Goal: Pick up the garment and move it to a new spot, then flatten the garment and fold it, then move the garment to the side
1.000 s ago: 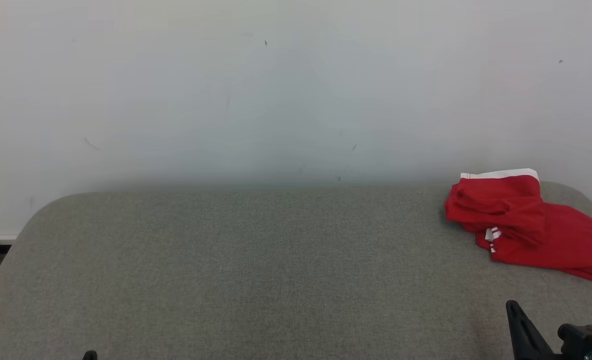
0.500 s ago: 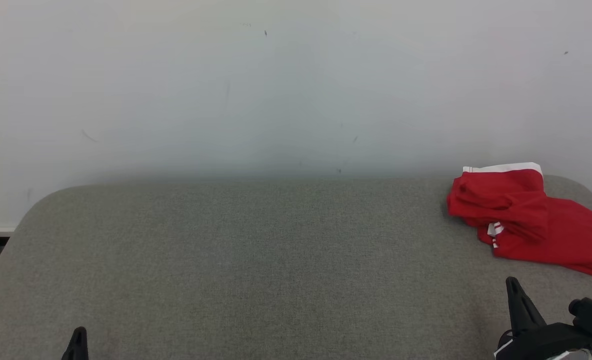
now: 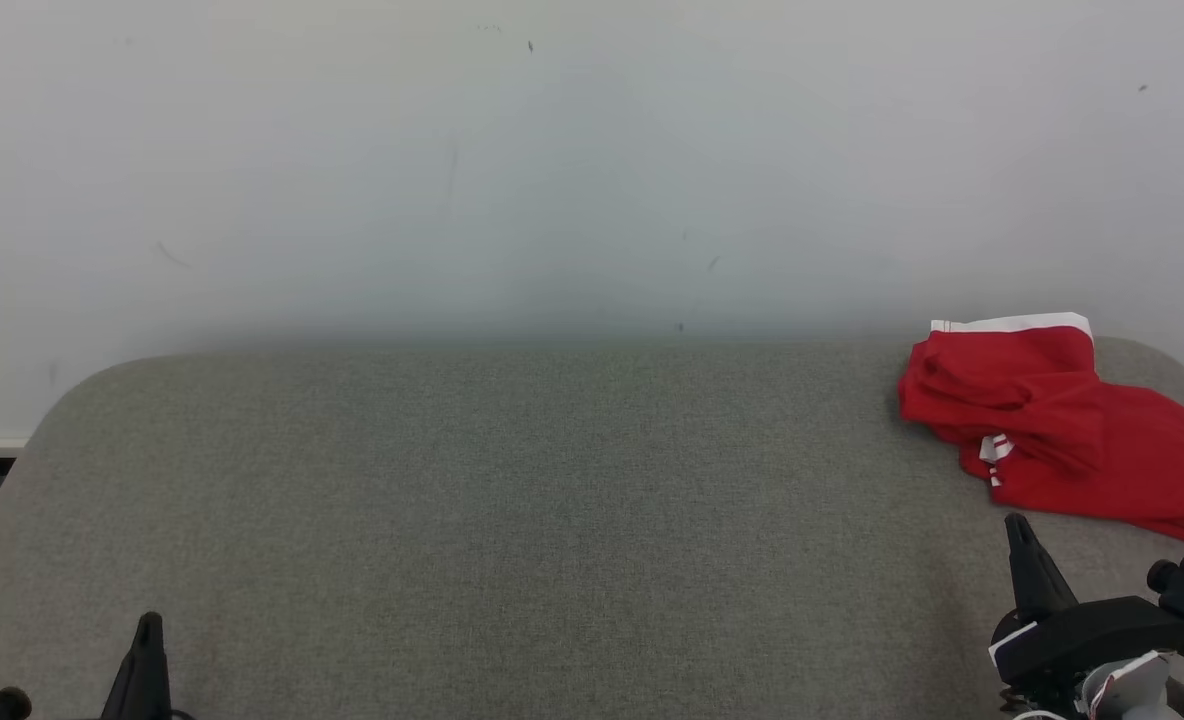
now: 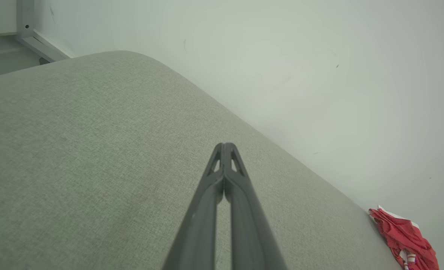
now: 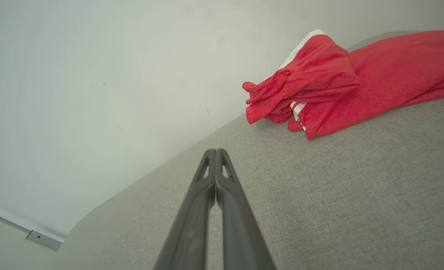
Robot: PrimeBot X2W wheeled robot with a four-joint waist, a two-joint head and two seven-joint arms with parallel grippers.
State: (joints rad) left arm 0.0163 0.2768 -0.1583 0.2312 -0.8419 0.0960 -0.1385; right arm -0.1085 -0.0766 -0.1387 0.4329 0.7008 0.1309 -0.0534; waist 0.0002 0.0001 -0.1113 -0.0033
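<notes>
The left end effector (image 3: pixel 149 628) is seen at the near left edge of the grey cloth-covered counter (image 3: pixel 552 500). Its two dark fingers are pressed together at the tips, and nothing is held between them. In the left wrist view the tips are met in a single point above bare grey cloth.

The right end effector (image 3: pixel 1015 525) is seen at the near right edge, and its fingers are likewise pressed together and empty. In the right wrist view they are closed to one narrow tip over the counter.

The red garment (image 3: pixel 1052 430) is found just ahead of the right end effector and slightly to its right, near it but not touched by it. It is lain crumpled on the far right corner of the counter, with a white band along its far edge and small white stripes at a fold nearer the fingers. From the left end effector the garment is well apart, far off to its right across the counter.

A pale wall (image 3: pixel 552 180), marked by a few small dark specks, is stood beyond both end effectors behind the counter's far edge
</notes>
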